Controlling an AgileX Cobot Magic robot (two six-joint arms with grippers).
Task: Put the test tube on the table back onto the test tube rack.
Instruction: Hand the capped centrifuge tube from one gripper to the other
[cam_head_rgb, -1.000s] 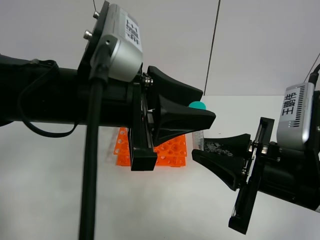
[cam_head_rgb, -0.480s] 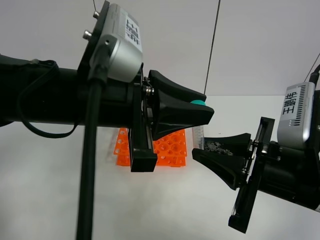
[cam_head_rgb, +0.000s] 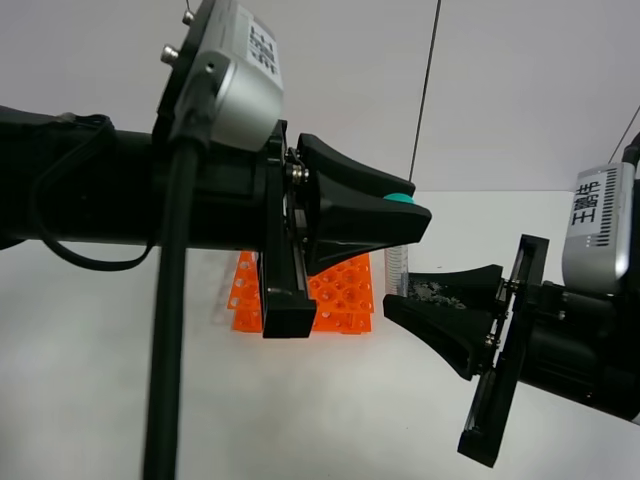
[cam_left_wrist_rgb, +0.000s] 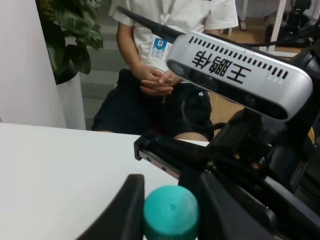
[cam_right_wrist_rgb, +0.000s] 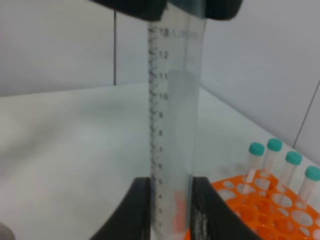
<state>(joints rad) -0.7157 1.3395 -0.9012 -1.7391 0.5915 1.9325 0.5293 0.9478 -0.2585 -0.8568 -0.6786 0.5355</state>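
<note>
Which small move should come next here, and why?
Probably open the right gripper: both grippers are shut on the test tube, the left gripper at its teal cap, so the left alone can carry it to the test tube rack.

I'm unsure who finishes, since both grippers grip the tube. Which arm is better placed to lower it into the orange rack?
Probably left. The left gripper grips the test tube at its capped top, near the test tube rack. The right gripper clamps the lower end, which must enter a hole.
</note>
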